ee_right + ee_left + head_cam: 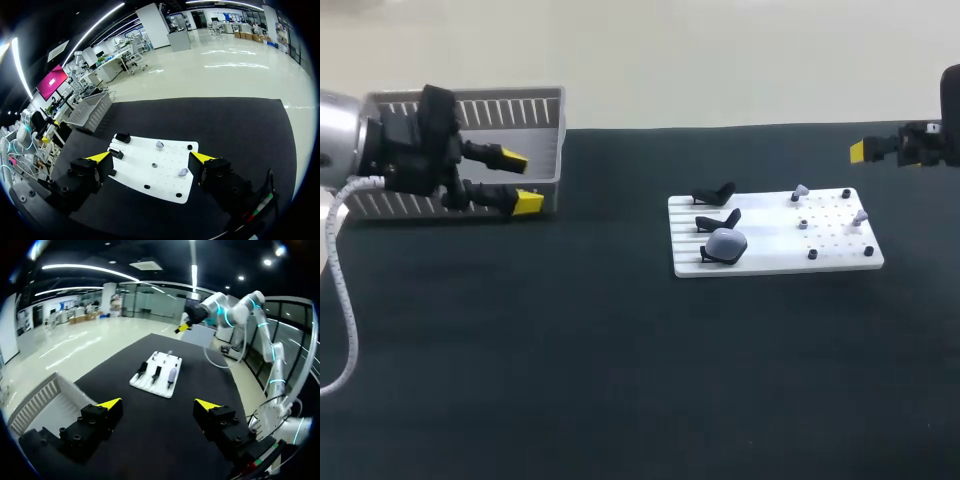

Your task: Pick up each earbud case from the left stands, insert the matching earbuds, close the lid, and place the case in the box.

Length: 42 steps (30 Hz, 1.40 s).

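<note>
Your left jaws are hanging wide open and empty by the box (540, 110), well apart from the earbud case (725, 245) sitting on the front stand of the board (770, 250). Right jaws are gaping, empty too. You're wanting a square, centred approach over that case.

box (520, 110) sits far left at the back, my l gripper (521, 180) just in front of it. board (770, 240) is right of centre w/ stands (715, 194) on its left half, one case (726, 244) on the nearest stand, earbuds (800, 191) on its right half
</note>
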{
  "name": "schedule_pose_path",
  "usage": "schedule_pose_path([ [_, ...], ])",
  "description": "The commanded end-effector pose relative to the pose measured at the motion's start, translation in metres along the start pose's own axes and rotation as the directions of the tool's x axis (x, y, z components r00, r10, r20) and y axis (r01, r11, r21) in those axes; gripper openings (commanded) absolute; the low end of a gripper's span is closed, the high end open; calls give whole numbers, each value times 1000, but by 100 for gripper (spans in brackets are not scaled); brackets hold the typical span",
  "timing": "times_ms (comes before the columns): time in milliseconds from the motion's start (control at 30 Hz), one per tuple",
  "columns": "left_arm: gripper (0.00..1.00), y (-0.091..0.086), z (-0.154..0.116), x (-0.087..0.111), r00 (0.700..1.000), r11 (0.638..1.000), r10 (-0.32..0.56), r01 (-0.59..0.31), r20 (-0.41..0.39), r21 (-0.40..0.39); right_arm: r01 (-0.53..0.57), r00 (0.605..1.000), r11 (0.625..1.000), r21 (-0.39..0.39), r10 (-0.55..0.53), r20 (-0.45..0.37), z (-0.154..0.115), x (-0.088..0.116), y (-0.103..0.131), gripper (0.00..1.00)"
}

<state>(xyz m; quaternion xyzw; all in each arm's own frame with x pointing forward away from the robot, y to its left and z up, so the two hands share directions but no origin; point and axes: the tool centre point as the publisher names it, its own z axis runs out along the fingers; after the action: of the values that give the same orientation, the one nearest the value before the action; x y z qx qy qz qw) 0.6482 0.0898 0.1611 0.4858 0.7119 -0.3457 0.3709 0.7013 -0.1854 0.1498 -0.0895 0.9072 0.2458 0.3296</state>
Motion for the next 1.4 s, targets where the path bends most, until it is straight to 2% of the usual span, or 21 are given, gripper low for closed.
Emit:
schedule_pose_path([
  [33,100,-3,17,-1,996,985,53,-64,73,159,1,1000,1000,-1,-1,0,0,0,0,100],
  [100,100,-9,23,-3,994,977,65,-81,85,198,1,1000,1000,-1,-1,0,0,0,0,100],
  [267,100,-20,36,-2,989,965,113,-131,92,225,1,1000,1000,-1,-1,0,0,0,0,100],
  [367,100,-24,42,-2,990,965,129,-139,57,223,1,1000,1000,-1,-1,0,0,0,0,100],
  [1100,100,-24,42,-2,990,965,129,-139,57,223,1,1000,1000,-1,-1,0,0,0,0,100],
  [1400,100,-33,83,-14,982,948,178,-190,70,254,1,1000,1000,-1,-1,0,0,0,0,100],
])
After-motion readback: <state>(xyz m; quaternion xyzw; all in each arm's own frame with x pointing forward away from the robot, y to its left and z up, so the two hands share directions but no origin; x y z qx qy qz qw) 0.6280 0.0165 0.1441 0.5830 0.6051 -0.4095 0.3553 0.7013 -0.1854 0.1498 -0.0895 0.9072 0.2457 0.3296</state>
